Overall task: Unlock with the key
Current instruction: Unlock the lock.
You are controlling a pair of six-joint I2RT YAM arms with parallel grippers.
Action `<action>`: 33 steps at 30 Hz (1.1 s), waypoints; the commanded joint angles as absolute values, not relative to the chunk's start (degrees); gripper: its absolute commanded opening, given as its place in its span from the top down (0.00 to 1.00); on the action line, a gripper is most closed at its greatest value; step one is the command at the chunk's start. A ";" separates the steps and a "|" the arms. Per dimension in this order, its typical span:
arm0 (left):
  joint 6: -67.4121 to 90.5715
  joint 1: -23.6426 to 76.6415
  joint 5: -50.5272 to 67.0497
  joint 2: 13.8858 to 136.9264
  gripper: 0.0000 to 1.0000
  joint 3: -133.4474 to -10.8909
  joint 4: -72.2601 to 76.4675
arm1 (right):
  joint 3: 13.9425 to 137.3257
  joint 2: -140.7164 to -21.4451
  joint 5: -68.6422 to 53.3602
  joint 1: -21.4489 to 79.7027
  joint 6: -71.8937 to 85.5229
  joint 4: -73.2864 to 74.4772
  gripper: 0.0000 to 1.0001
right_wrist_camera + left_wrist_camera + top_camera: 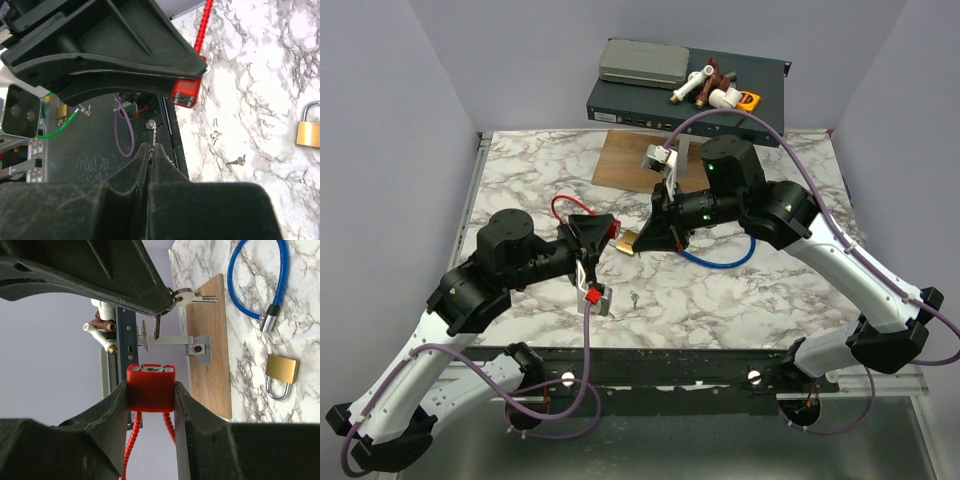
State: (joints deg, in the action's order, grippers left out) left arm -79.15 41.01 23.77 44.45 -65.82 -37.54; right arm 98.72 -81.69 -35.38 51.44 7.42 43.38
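Contact is firm on the left: the left end effector (150, 396) is clamped on the red padlock (150, 382), a finger pressed against each side of its body, with its red cable shackle (131, 440) trailing back between them. The lock is held up off the marble surface (770, 290), near the middle of the workspace.

The right end effector (151, 150) has its fingers pressed together on the head of the key (157, 329). A key ring (182, 296) carrying a second key hangs beside its tip. In the left wrist view the blade points toward the top face of the red padlock but stands apart from it (a clear gap shows between the key tip and the lock). The two end effectors face each other closely above the surface.

A brass padlock (282, 369) lies flat on the marble just beside them, its shackle shut. A blue cable lock (269, 319) lies looped near it. A wooden board (212, 385) farther back carries a grey latch fixture (199, 347). Small loose keys (235, 161) lie on the marble toward the near edge. Whether the red padlock's keyhole is on the face toward the key cannot be made out.
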 commanded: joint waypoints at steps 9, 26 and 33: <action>-79.69 41.69 27.99 41.63 1.00 -66.27 -37.73 | 99.55 -82.35 -34.80 51.72 7.95 40.63 0.99; -78.72 41.93 27.87 41.57 1.00 -66.18 -36.56 | 99.36 -83.30 -36.86 51.77 8.59 38.61 0.99; -78.01 41.96 27.97 41.57 1.00 -66.75 -37.27 | 98.70 -83.51 -37.52 51.77 8.87 37.62 0.99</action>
State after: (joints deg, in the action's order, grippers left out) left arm -78.59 41.74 26.00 42.11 -65.80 -38.44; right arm 98.72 -82.91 -35.73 51.44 8.14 39.51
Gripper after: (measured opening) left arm 0.337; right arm 0.014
